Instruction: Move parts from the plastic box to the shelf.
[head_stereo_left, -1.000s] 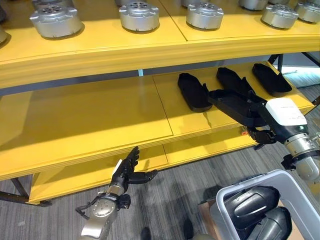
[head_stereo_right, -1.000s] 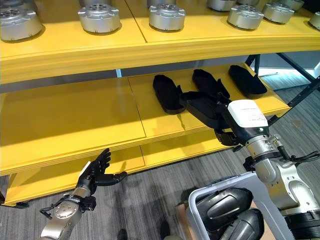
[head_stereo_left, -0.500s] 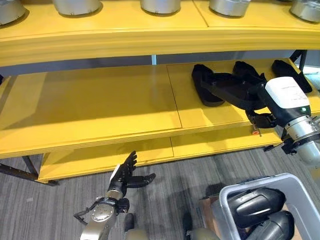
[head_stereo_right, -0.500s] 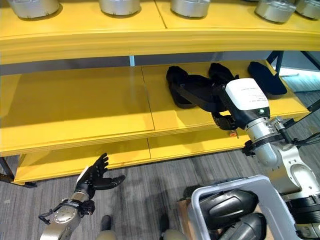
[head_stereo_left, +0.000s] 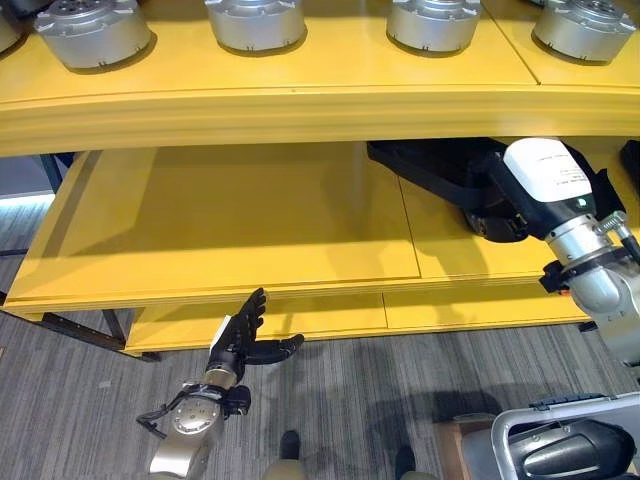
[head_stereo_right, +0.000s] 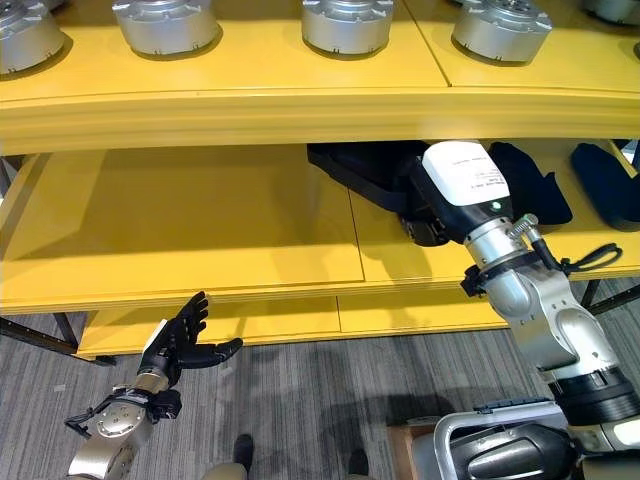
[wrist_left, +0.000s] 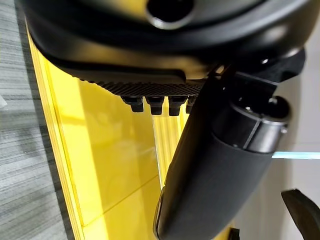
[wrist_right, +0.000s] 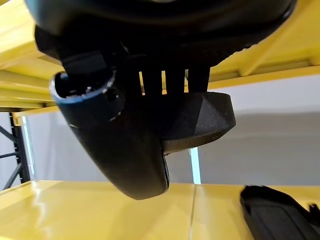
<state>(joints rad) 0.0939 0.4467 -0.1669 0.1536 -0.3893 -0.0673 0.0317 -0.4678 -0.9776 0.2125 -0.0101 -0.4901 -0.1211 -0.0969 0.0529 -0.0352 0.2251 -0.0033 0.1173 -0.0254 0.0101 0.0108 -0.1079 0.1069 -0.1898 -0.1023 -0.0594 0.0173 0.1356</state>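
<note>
bright overhead light, glare on the yellow shelf (head_stereo_left: 250, 220), shadowed under the upper board, wrist views blurred close-up

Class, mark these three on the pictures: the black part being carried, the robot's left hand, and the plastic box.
black part (head_stereo_left: 420, 165), left eye view, its flat top by the shelf edge.
left hand (head_stereo_left: 240, 340), left eye view, the palm.
plastic box (head_stereo_left: 520, 428), left eye view, its grey rim.

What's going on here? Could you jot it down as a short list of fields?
right hand: under the top shelf, shut on a black part held above the middle shelf
left hand: open, idle, low in front of the bottom shelf
top shelf: row of silver round parts
middle shelf, right end: more black parts
plastic box: at lower right, a dark part inside
</note>
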